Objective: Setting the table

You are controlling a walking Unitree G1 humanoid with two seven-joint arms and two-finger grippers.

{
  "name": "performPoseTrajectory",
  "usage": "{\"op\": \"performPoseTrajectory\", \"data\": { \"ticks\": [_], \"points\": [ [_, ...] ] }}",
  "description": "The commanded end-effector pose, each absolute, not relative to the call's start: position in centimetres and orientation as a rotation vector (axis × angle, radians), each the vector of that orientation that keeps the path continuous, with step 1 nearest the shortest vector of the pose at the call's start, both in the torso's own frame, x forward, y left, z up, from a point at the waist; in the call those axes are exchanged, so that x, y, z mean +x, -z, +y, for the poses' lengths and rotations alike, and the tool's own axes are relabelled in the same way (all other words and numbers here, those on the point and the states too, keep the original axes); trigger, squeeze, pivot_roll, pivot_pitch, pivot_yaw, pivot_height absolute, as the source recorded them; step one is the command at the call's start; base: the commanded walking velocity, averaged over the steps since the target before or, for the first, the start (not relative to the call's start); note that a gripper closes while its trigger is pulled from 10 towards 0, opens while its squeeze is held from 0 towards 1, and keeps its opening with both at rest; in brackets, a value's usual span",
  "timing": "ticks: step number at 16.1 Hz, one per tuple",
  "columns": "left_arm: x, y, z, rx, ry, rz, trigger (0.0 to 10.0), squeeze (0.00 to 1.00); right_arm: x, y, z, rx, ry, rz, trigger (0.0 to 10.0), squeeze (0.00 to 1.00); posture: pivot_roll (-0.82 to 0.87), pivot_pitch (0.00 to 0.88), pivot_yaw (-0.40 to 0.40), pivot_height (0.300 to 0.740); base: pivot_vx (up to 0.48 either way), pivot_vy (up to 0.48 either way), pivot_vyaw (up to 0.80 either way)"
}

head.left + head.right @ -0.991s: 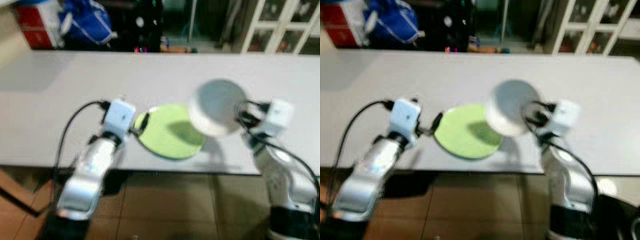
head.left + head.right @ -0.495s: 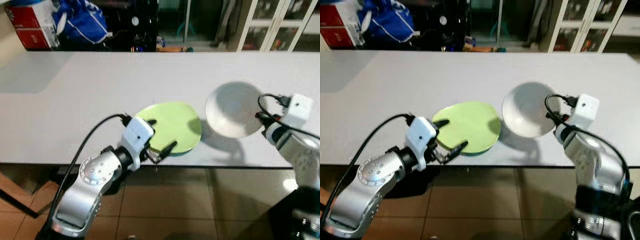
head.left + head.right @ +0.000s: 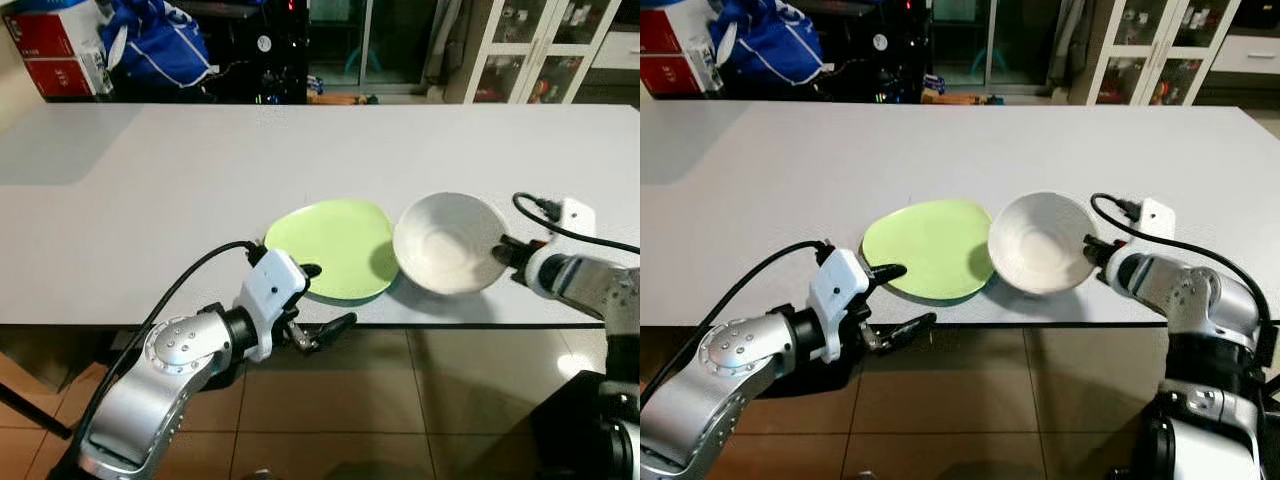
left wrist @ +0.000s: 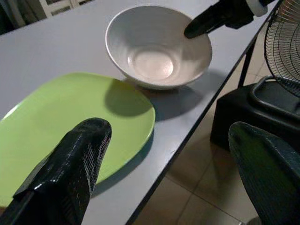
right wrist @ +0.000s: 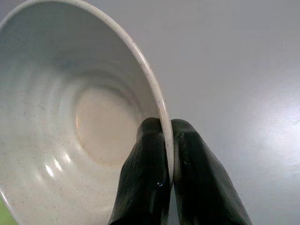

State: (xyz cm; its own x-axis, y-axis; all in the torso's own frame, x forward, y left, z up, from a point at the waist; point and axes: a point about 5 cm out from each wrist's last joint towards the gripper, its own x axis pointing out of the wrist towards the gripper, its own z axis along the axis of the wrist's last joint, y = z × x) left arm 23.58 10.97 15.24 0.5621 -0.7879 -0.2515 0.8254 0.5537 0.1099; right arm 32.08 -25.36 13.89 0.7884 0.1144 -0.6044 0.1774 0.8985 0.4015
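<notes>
No lettering is showing clearly enough to be read. The red and white box, sitting beyond the counter and well away from the left tool, is carrying print too small to make out.

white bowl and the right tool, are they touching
Touching. The right wrist view shows the right tool pinching the white bowl's rim, one finger inside, one outside.

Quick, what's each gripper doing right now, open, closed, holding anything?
Left gripper: open, holding nothing, at the table edge by the green plate.
Right gripper: closed on the white bowl's rim.
</notes>
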Motion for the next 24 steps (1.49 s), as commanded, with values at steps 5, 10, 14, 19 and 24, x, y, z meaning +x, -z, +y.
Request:
{"op": "performPoseTrajectory", "data": {
  "ticks": [5, 10, 14, 19, 24],
  "points": [
    [23.3, -15.5, 10.9, 0.232, 0.979, 0.194, 10.0, 0.09, 33.2, -14.5, -25.5, 0.479, 0.003, 0.694, 10.0, 0.00, 0.02, 0.000, -0.002, 0.740, 0.000, 0.000, 0.00],
    [23.2, -15.6, 11.0, 0.235, 0.971, 0.195, 10.0, 0.08, 33.4, -14.9, -26.5, 0.435, 0.064, 0.690, 10.0, 0.00, 0.03, 0.000, -0.006, 0.740, 0.000, 0.000, 0.00],
    [23.2, -15.6, 10.9, 0.237, 0.973, 0.196, 10.0, 0.08, 33.3, -15.4, -27.6, 0.404, 0.070, 0.733, 10.0, 0.00, 0.02, 0.000, -0.004, 0.740, 0.000, 0.000, 0.00],
    [23.2, -15.5, 10.9, 0.237, 0.980, 0.200, 10.0, 0.08, 32.7, -15.3, -27.9, 0.393, 0.035, 0.816, 10.0, 0.00, 0.02, 0.000, -0.003, 0.740, 0.000, 0.000, 0.00],
    [23.3, -15.6, 10.9, 0.241, 0.978, 0.198, 10.0, 0.08, 32.9, -15.3, -27.6, 0.418, 0.018, 0.821, 10.0, 0.71, 0.02, 0.000, 0.000, 0.740, 0.000, 0.000, 0.00]
  ]
}}
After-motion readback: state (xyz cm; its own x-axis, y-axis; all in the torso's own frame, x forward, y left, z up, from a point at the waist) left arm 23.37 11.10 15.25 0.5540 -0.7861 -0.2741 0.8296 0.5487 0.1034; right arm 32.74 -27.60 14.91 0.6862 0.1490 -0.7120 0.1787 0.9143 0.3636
